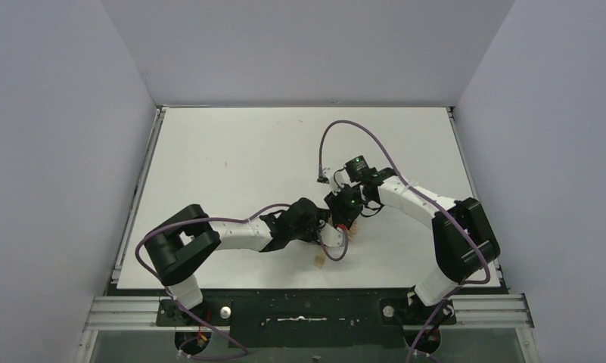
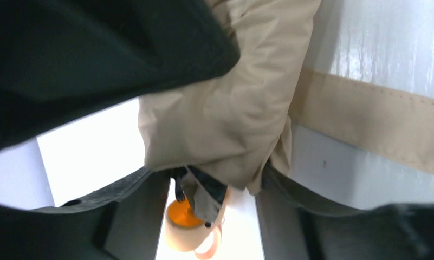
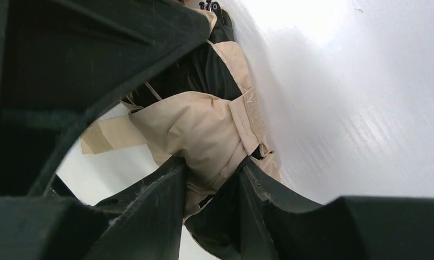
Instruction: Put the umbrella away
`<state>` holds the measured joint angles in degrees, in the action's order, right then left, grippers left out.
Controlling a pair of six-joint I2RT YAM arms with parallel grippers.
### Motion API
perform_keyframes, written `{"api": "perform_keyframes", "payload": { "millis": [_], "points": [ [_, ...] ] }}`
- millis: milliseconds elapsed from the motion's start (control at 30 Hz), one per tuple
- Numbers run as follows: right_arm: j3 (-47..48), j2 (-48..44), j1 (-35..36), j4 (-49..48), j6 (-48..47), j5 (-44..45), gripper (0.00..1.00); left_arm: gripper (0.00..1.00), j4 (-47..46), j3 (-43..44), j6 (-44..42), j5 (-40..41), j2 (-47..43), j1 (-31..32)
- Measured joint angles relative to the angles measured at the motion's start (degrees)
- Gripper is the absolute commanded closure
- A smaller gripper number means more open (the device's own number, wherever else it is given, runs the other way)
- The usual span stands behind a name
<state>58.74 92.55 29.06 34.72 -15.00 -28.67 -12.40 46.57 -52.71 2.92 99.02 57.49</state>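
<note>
Both arms are huddled over the near-middle of the table [image 1: 231,159]. The umbrella [image 3: 203,130] lies on it right underneath them, collapsed into a fat beige bundle. From above you barely see it because the wrists cover it.

The right gripper [image 3: 212,179] is pinched narrow on a fold of the canopy fabric, which bunches up between its jaws. The left gripper [image 2: 212,181] has the bundle sitting between its fingers, but honestly I can't tell if it's squeezing or just straddling it. The strap [image 2: 377,116] lies loose and flat on the table beside the bundle, not wrapped round anything. The handle [image 2: 190,238] pokes out of one end.

My read is that this is the roll-it-tight-and-strap-it stage. To do it well, I'd have one hand hold the bundle compressed while the other goes for the strap's free end, not its root. Grab fabric only and stay off the thin black bits inside. Pull the strap snug round the fattest part so the folds can't spring back out, then press the fastener down square. Loose pleats popping out are the main risk, I reckon.
</note>
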Motion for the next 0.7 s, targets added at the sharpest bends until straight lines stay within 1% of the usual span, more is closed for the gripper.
{"api": "perform_keyframes", "payload": {
  "millis": [67, 133, 300, 467, 533, 567, 633, 700],
  "points": [
    [-0.66, -0.46, 0.31, -0.50, -0.50, 0.61, 0.74, 0.37, 1.44, -0.35, 2.19, -0.17, -0.98, -0.28],
    [-1.14, -0.92, 0.63, -0.96, -0.96, 1.01, 0.75, 0.34, 3.37, -1.01, 4.42, -0.39, -2.93, -0.61],
    [-2.27, -1.79, 1.22, -2.34, -2.03, 1.88, 0.77, 0.33, 6.93, -3.17, 9.51, -2.62, -10.14, -0.98],
    [-4.68, -3.82, 3.10, -5.33, -3.96, 3.78, 0.80, 0.32, 9.22, -6.95, 15.28, -8.11, -22.03, -2.27],
    [-6.12, -4.98, 4.22, -7.10, -5.14, 5.27, 0.81, 0.30, 9.20, -8.00, 18.99, -11.30, -26.95, -5.09],
    [-7.06, -5.68, 4.76, -8.28, -5.77, 6.14, 0.81, 0.28, 8.90, -8.28, 21.11, -12.61, -28.96, -7.15],
    [-9.09, -7.19, 5.81, -10.75, -7.15, 8.00, 0.82, 0.20, 7.93, -8.57, 24.85, -14.49, -31.47, -11.39],
    [-11.02, -8.57, 6.88, -13.18, -8.50, 9.60, 0.82, 0.18, 6.19, -8.61, 28.59, -15.61, -32.61, -15.61]
  ]
}}
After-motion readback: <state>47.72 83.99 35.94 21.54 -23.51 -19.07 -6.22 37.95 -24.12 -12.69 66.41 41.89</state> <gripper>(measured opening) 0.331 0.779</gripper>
